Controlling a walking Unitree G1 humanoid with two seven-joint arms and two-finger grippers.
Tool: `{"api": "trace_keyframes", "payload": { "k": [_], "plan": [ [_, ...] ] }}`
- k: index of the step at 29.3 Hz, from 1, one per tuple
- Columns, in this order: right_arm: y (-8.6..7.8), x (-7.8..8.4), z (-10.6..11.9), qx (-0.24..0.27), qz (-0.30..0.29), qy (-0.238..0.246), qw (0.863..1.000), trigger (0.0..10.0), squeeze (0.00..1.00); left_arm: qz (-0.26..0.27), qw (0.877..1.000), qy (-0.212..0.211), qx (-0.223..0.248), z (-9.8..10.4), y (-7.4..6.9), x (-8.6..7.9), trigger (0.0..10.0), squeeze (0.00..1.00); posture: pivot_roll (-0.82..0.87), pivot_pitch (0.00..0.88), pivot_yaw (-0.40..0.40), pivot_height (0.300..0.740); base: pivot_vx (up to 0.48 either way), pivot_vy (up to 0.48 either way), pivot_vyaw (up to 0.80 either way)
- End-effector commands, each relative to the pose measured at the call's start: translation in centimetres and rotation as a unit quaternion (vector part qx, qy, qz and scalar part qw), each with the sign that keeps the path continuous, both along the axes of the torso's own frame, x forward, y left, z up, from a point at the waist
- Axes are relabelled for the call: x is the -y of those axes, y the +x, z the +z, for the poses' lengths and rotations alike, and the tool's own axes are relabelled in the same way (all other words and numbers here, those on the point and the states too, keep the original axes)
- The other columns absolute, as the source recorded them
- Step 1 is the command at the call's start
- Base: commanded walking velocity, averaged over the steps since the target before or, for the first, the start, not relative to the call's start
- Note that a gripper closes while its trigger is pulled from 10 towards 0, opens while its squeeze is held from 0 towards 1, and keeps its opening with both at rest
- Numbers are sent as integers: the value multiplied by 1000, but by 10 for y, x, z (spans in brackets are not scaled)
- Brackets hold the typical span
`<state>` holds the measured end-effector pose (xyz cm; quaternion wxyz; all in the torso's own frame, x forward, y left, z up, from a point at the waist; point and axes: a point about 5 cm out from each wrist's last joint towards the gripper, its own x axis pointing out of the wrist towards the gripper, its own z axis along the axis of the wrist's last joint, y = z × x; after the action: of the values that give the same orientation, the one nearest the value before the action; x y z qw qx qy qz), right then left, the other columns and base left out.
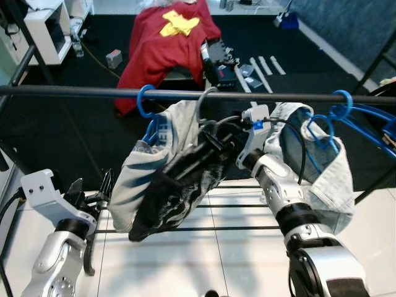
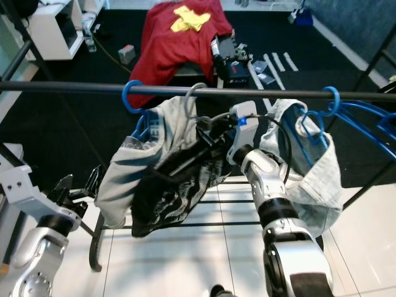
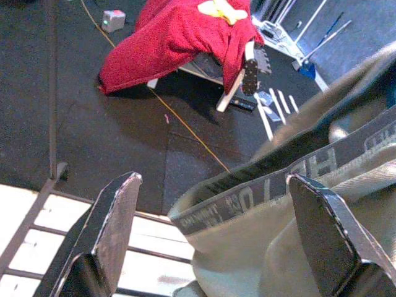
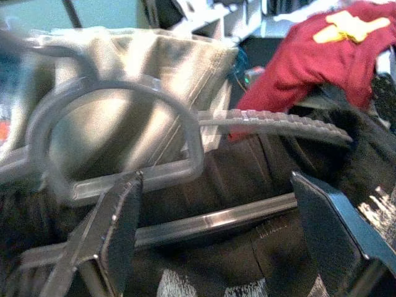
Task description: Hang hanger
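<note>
A dark rail [image 1: 74,91] crosses the view. A pale grey hanger [image 1: 204,104] carries a black printed garment [image 1: 176,189], and its hook sits at the rail. My right gripper [image 1: 210,139] is just below that hook. It is open, with its fingers [image 4: 114,226] wide apart on either side of the hanger's neck [image 4: 124,142] and shoulder bar. A blue hanger [image 1: 145,99] with a grey garment [image 1: 133,179] hangs just to the left. My left gripper [image 1: 91,193] is open, low on the left, beside that garment's waistband [image 3: 266,185].
Another blue hanger [image 1: 340,102] with a grey garment hangs at the rail's right end. The rack's lower bars [image 1: 247,228] cross above white tiles. A red cloth [image 1: 167,43] lies draped over a piece of furniture on the dark floor beyond, and a white cabinet [image 1: 46,28] stands far left.
</note>
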<state>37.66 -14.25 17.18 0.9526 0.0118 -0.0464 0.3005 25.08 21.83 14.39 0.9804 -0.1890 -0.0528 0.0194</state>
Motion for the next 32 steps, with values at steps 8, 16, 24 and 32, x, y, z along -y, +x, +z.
{"api": "trace_keyframes", "payload": {
  "k": [8,16,24,32],
  "plan": [
    [-13,1,-10,6,14,-32,999,10000,0,-8,1000,-6,-11,-9,9,-1,10000,0,-52,108,11,740,0,0,0],
    [-30,-42,6,8,130,33,991,10000,0,-16,1000,-9,-13,-13,17,-1,10000,0,-57,94,14,740,0,0,0],
    [-42,-82,24,-1,208,96,973,10000,0,-15,1000,-13,-9,-14,21,-1,10000,0,-42,88,0,740,0,0,0],
    [-30,-101,25,-23,155,67,985,10000,0,-17,1000,-15,-6,-15,23,-1,10000,0,-44,90,4,740,0,0,0]
  ]
}}
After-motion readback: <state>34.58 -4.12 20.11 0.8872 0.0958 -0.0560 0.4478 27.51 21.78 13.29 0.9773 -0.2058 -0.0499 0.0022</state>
